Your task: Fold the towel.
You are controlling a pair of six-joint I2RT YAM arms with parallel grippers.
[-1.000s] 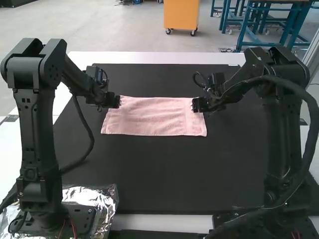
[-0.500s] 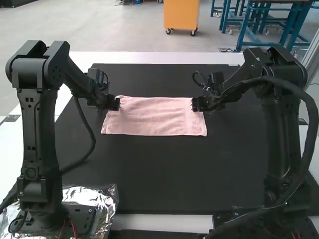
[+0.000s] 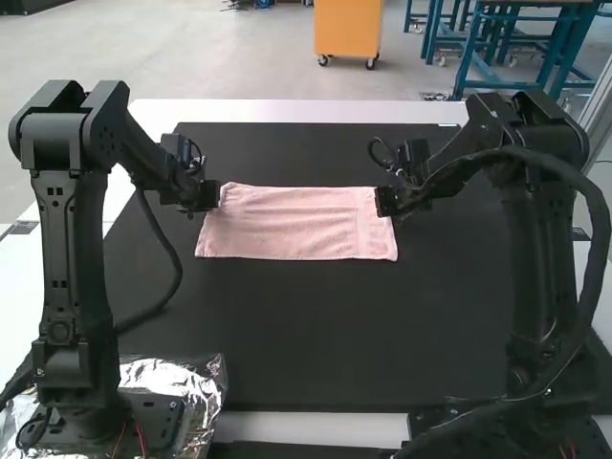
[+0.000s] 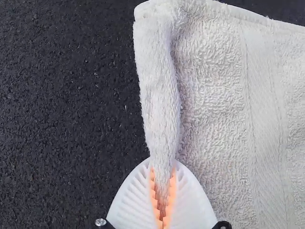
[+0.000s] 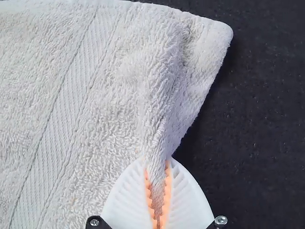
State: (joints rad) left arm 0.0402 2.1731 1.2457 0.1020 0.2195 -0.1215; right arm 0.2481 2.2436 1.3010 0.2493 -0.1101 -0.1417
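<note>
High view: towel (image 3: 292, 229) lies flat and wide on the dark mat (image 3: 306, 335), in the far half, long sides running left to right. The mat sits on the white surface (image 3: 296, 111). Near edge reads straight, both near corners down. Grippers are at the two short ends, toward the far corners, left one at the left end, right one at the right end.

Left wrist view: left gripper (image 4: 163, 164) has its fingers (image 4: 190, 200) nearly together, a ridge of cloth pinched between the orange pads along the towel's left side. Woven band runs roughly parallel to that ridge.

Right wrist view: right gripper (image 5: 156, 162) has a bunched pleat clamped in its fingers (image 5: 126, 200), just in from the right side, cloth creasing away from the pinch. Corner past it is free of the fingers. Can't tell if the towel is one layer or already doubled.

Step in hand, my read: grasp made at both ends, fold over not yet done. Next move calls for both arms lifting together, keeping the cloth taut between them, then bringing the far edge over toward the near edge, laying it down and letting go. Watch the right pleat, it could leave that corner crooked. Uneven lift would skew the fold. Match heights, square the edges before release
</note>
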